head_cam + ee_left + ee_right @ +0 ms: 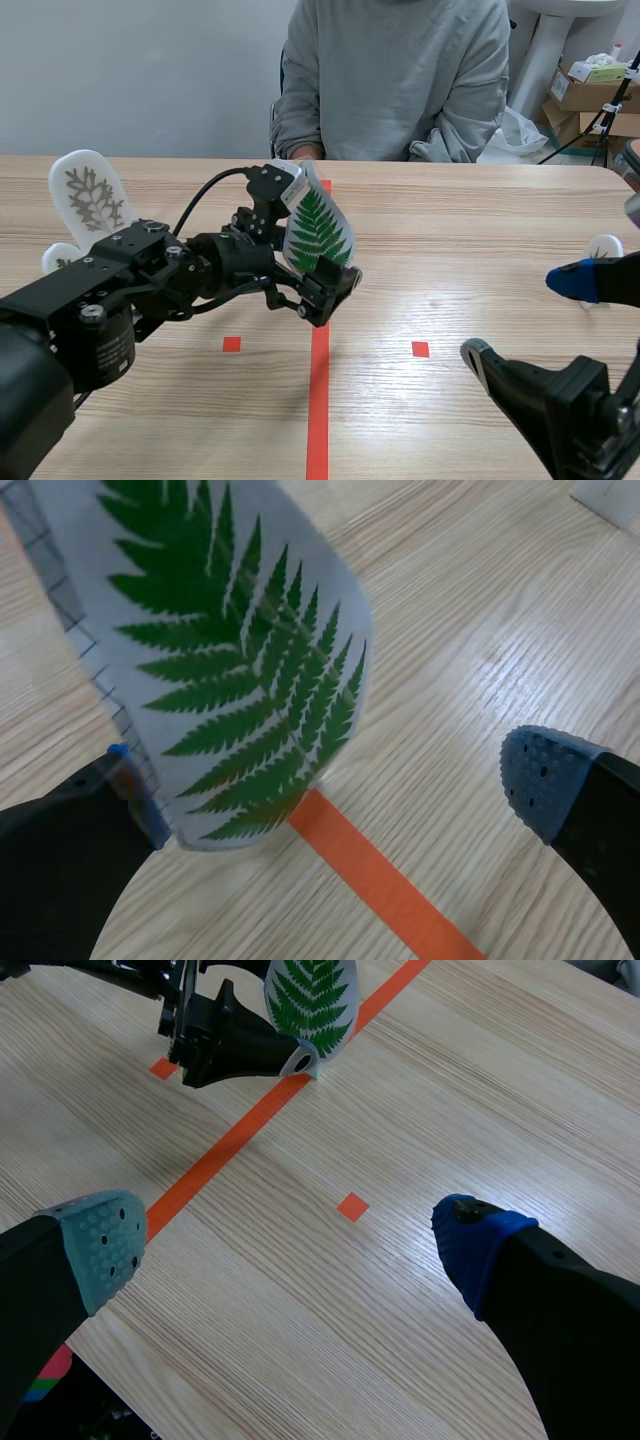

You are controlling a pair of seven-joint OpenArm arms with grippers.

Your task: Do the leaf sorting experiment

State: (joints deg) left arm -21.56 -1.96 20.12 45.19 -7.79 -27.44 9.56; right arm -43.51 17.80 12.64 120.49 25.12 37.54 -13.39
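Right gripper [525, 318], lowest and nearest at the scene view's lower right, has its fingers spread wide over bare wood with nothing between them. Near the frame's centre, above the orange tape line, the left gripper [335, 792] is also spread wide. The fern leaf card [318, 230] stands tilted against one of its fingers, while the other blue pad [540, 780] sits well apart from the card.

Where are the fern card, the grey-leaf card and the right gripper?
fern card [316, 232]: scene view, middle of the frond.
grey-leaf card [91, 196]: scene view, on the printed leaf.
right gripper [290, 1245]: right wrist view, midway between fingertips.
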